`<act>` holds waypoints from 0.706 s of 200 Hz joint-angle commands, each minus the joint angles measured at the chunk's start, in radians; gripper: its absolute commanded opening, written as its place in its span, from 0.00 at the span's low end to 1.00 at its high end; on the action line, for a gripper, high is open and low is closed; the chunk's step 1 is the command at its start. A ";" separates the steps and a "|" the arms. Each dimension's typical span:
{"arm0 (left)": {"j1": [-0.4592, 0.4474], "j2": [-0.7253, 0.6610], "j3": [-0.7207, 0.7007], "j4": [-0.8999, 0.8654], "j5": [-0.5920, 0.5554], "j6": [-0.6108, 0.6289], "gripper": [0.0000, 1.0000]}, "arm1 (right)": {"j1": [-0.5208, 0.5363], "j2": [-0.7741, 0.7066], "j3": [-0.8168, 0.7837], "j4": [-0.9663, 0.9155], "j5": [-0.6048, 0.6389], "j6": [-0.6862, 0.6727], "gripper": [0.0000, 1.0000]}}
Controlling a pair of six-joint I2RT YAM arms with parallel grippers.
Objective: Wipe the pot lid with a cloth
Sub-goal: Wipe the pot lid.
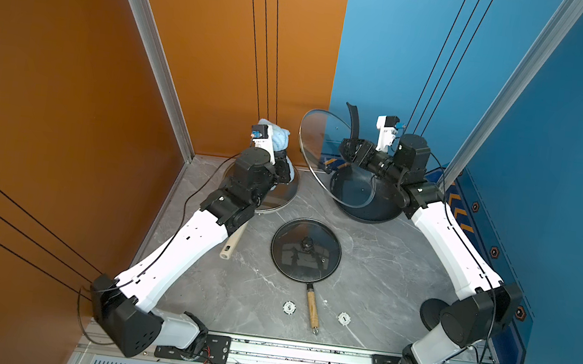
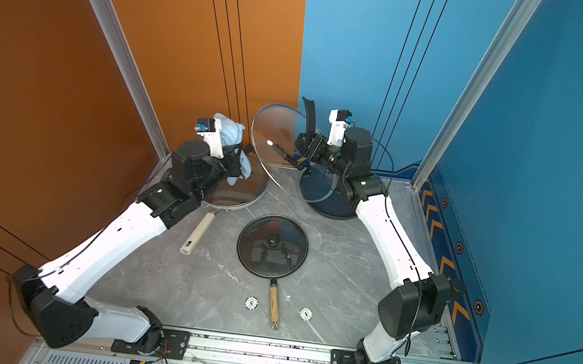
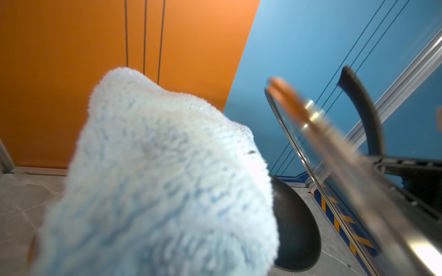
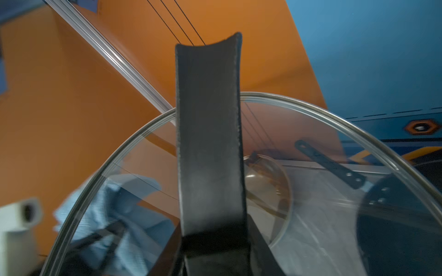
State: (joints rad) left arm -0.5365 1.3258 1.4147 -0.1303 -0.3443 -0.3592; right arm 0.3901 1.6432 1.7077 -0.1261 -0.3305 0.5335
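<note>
The right gripper (image 1: 352,148) grasps the glass lid (image 1: 316,137) by its black handle (image 1: 353,122), tilted on edge to face the left gripper (image 1: 281,157) (clenched on the bunched cloth (image 1: 278,138), just short of the glass).

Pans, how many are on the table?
3: beige-handled pan under the left arm, lidded wooden-handled pan at centre, dark pan beneath the raised glass lid. Arms may hide more.

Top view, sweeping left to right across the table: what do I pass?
From the left: beige pan handle → cloth → glass lid, raised and tilted. The other lids and pans overlap these, so they are left out.
</note>
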 commanded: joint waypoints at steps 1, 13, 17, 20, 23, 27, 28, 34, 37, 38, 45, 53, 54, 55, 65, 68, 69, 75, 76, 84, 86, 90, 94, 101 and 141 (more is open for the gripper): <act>0.004 -0.033 -0.016 -0.152 -0.069 0.029 0.22 | 0.042 -0.052 -0.044 0.035 0.350 -0.347 0.09; 0.003 -0.042 -0.003 -0.184 -0.033 0.031 0.23 | 0.066 -0.048 -0.064 0.089 0.424 -0.409 0.09; 0.003 -0.042 0.004 -0.194 -0.015 0.032 0.23 | 0.072 -0.042 -0.066 0.103 0.446 -0.416 0.09; 0.002 -0.041 0.010 -0.202 0.000 0.034 0.23 | 0.073 -0.038 -0.068 0.114 0.459 -0.417 0.08; 0.001 -0.039 0.015 -0.208 0.017 0.036 0.23 | 0.075 -0.033 -0.063 0.122 0.465 -0.416 0.08; -0.001 -0.035 0.023 -0.214 0.041 0.040 0.23 | 0.073 -0.025 -0.061 0.128 0.473 -0.407 0.08; -0.002 -0.034 0.025 -0.217 0.048 0.042 0.24 | 0.073 -0.024 -0.061 0.130 0.475 -0.405 0.08; -0.008 -0.024 0.035 -0.222 0.088 0.053 0.24 | 0.072 -0.012 -0.054 0.147 0.495 -0.383 0.08; -0.011 -0.021 0.037 -0.223 0.112 0.060 0.24 | 0.072 -0.006 -0.049 0.155 0.506 -0.371 0.08; -0.013 -0.020 0.038 -0.222 0.122 0.061 0.24 | 0.072 -0.004 -0.048 0.157 0.508 -0.366 0.08; -0.027 -0.007 0.043 -0.214 0.183 0.082 0.25 | 0.069 0.014 -0.033 0.171 0.524 -0.333 0.08; -0.053 0.011 0.049 -0.206 0.232 0.114 0.26 | 0.067 0.037 -0.010 0.181 0.558 -0.281 0.08; -0.058 0.013 0.050 -0.206 0.237 0.118 0.26 | 0.067 0.040 -0.005 0.182 0.563 -0.277 0.08; -0.060 0.016 0.051 -0.203 0.242 0.121 0.26 | 0.067 0.043 -0.004 0.182 0.572 -0.269 0.09; -0.098 0.045 0.065 -0.195 0.288 0.150 0.26 | 0.066 0.069 0.018 0.191 0.626 -0.196 0.07; -0.107 0.058 0.071 -0.191 0.305 0.154 0.26 | 0.066 0.074 0.022 0.197 0.636 -0.177 0.07; -0.109 0.063 0.073 -0.190 0.311 0.155 0.26 | 0.066 0.078 0.024 0.200 0.640 -0.165 0.07; -0.121 0.088 0.086 -0.185 0.342 0.154 0.26 | 0.066 0.085 0.024 0.214 0.655 -0.137 0.07; -0.124 0.093 0.088 -0.185 0.349 0.152 0.26 | 0.066 0.086 0.024 0.216 0.657 -0.131 0.07; -0.139 0.129 0.108 -0.179 0.390 0.143 0.26 | 0.067 0.095 0.023 0.244 0.666 -0.099 0.07; -0.144 0.138 0.113 -0.178 0.401 0.143 0.26 | 0.067 0.097 0.021 0.251 0.666 -0.094 0.07; -0.152 0.154 0.125 -0.176 0.426 0.141 0.26 | 0.068 0.100 0.020 0.260 0.668 -0.084 0.07; -0.161 0.174 0.135 -0.172 0.444 0.141 0.26 | 0.069 0.103 0.025 0.264 0.671 -0.073 0.07; -0.173 0.205 0.153 -0.169 0.478 0.135 0.26 | 0.070 0.105 0.028 0.264 0.686 -0.062 0.07; -0.141 0.329 0.167 -0.090 0.586 0.002 0.26 | 0.049 0.088 0.035 0.207 0.701 0.007 0.08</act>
State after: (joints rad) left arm -0.7139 1.6131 1.5581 -0.2852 0.1257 -0.2726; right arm 0.4553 1.8030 1.6485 -0.0689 0.3237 0.4553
